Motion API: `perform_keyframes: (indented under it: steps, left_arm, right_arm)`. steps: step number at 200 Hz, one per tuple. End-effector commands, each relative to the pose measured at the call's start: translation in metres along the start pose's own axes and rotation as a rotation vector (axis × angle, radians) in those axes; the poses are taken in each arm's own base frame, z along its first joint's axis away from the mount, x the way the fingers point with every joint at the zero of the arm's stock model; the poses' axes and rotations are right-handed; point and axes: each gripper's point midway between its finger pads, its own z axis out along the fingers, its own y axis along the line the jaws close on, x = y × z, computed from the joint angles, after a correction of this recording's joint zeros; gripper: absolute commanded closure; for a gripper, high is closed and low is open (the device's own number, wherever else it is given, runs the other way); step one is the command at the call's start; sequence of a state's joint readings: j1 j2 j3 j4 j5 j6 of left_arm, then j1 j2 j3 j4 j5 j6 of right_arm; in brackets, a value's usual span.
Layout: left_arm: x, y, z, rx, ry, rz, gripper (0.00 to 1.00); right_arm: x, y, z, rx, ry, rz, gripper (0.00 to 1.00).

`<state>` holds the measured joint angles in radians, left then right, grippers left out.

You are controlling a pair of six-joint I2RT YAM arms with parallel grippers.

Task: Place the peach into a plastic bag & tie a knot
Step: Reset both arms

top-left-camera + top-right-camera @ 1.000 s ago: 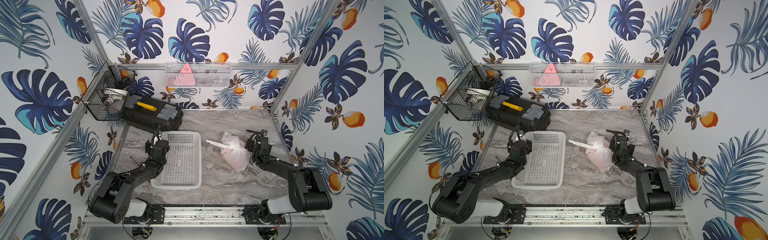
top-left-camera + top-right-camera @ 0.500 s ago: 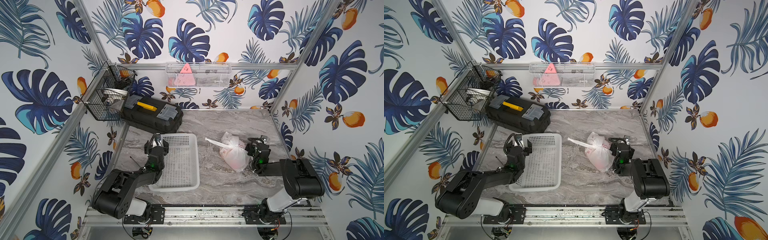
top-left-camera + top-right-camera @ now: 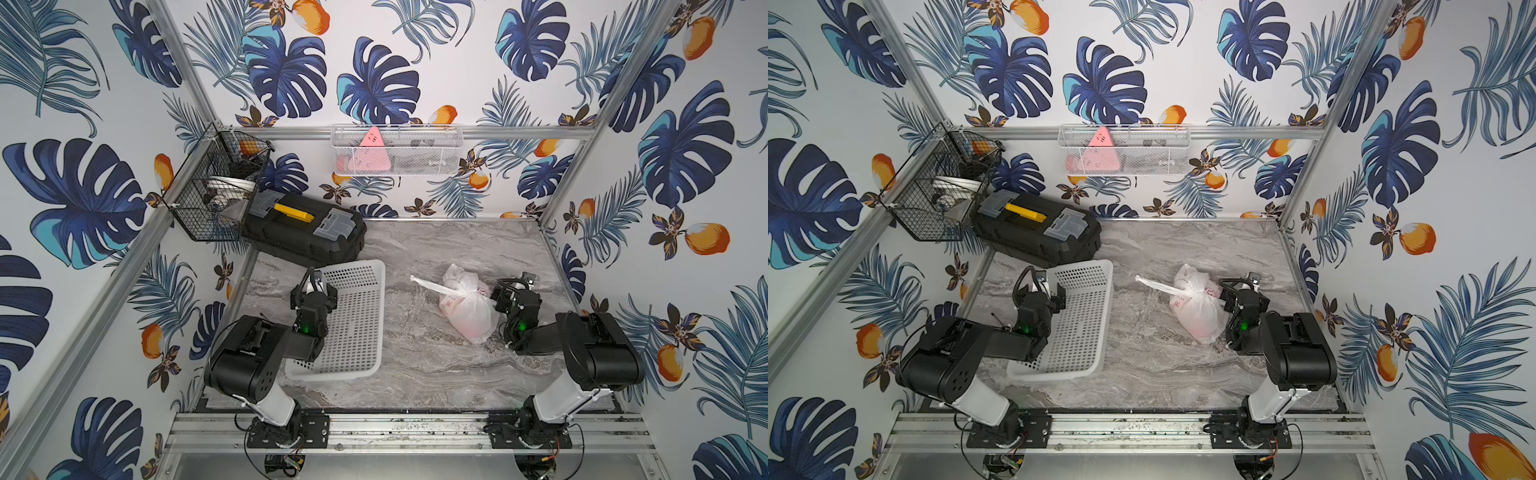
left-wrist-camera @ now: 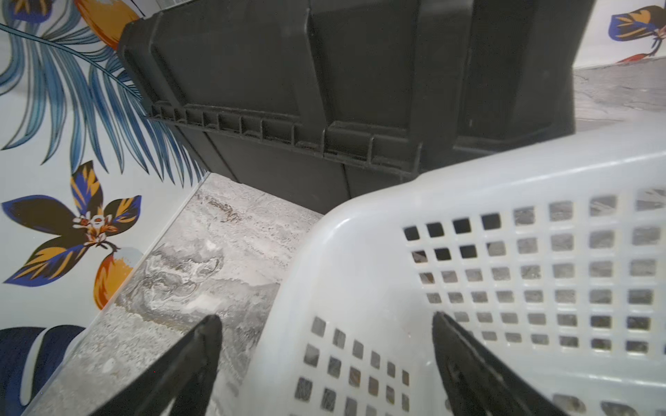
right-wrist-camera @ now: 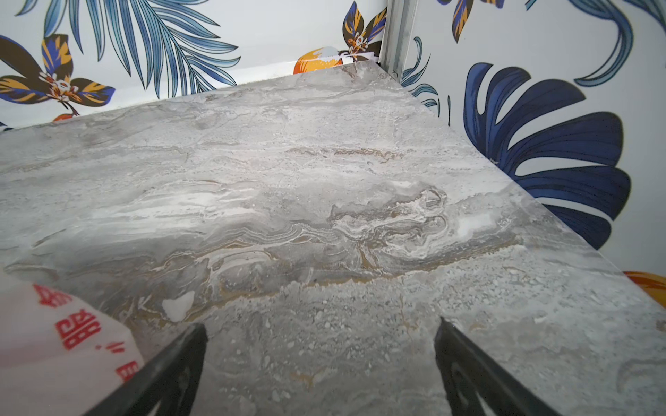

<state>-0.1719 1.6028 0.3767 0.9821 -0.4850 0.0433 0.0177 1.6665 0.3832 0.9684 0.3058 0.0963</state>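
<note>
right gripper [image 5: 320,324] with jaws spread wide over grey marble table [image 5: 288,180], red-lettered plastic bag [image 5: 54,345] in a frame corner, just beside one finger

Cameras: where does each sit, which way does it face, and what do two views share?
Top views: high in front, looking down on the marble table; left arm, right arm show.
Left wrist: on its arm, facing the perforated basket and black toolbox; open left gripper shows.
Right wrist: on its arm, facing the table; open right gripper shows.
Shared: right wrist and top views show the plastic bag.
</note>
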Motion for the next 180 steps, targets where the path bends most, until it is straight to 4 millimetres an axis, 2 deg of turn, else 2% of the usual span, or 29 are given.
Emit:
perform_keyframes:
  steps: [1, 16, 24, 31, 42, 55, 98, 180]
  left_arm:
    - [0.001, -0.010, 0.008, 0.086, 0.019, -0.041, 0.01]
    - [0.005, -0.008, 0.006, 0.096, 0.015, -0.056, 0.01]
    - [0.014, -0.007, 0.005, 0.097, 0.014, -0.059, 0.01]
    - [0.008, -0.003, 0.006, 0.075, -0.031, -0.060, 0.01]
    - [0.013, -0.006, 0.005, 0.094, 0.019, -0.062, 0.01]
    - [0.009, -0.005, 0.006, 0.086, -0.021, -0.061, 0.01]
    - [0.010, -0.001, 0.005, 0.067, -0.014, -0.069, 0.01]
    - [0.008, -0.008, -0.001, 0.061, -0.040, -0.040, 0.01]
  right_arm:
    - [-0.011, 0.002, 0.000, -0.008, -0.039, 0.015, 0.00]
    - [-0.011, 0.002, 0.000, -0.006, -0.039, 0.020, 0.00]
    - [-0.012, 0.002, 0.000, -0.009, -0.049, 0.018, 0.00]
    - [-0.011, 0.002, 0.000, -0.009, -0.044, 0.018, 0.00]
    - [-0.010, 0.002, 0.000, -0.006, -0.037, 0.020, 0.00]
    - [-0.011, 0.002, 0.000, -0.007, -0.047, 0.018, 0.00]
    - [-0.011, 0.002, 0.000, -0.007, -0.043, 0.019, 0.00]
    - [-0.011, 0.002, 0.000, -0.008, -0.043, 0.018, 0.00]
